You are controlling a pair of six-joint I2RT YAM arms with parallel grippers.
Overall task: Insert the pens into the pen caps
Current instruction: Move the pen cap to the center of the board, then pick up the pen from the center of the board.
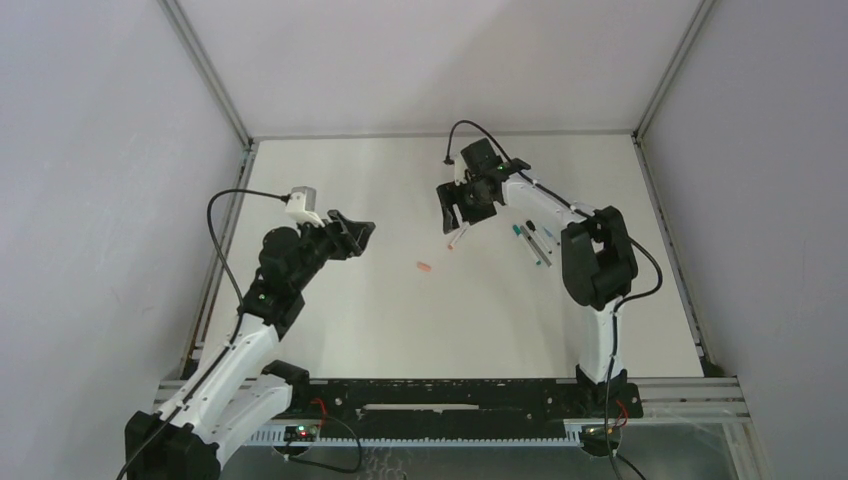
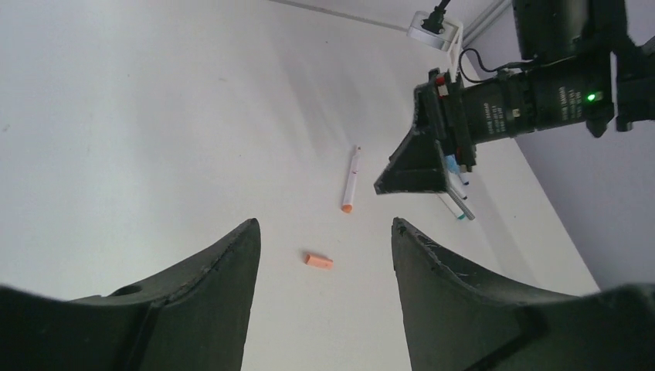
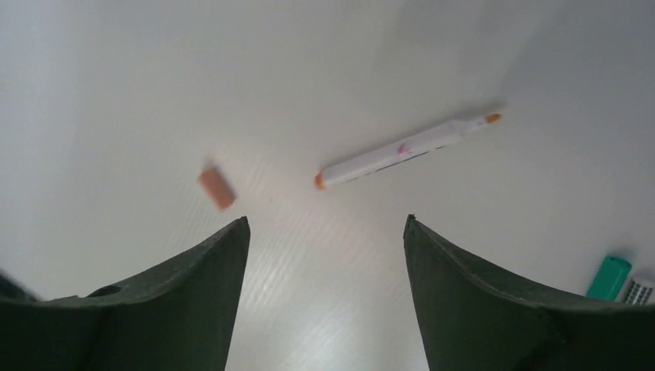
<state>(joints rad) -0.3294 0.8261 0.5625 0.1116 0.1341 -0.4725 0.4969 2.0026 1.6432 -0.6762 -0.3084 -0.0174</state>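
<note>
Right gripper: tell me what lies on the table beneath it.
Beneath the open right gripper lies a white pen with orange ends, with a small salmon plastic cap beside it, apart. Its fingers hide the table nearer the camera.

I saw a plain white matte desk [image 1: 400,320] carrying only a few small things. Near its middle lay a short salmon-pink plastic cap [image 1: 425,266], on its side and touching nothing. Just beyond it, towards the far right, a thin white-barrelled pen [image 1: 458,237] with orange at both ends lay flat on a diagonal, apart from the cap. Further right, well apart from those two, a small cluster of thin pens [image 1: 533,243] with teal and dark ends lay close together, roughly parallel. In the right wrist view a teal cap end [image 3: 608,278] showed at the picture's edge. I could not tell whether those pens touched.
</note>
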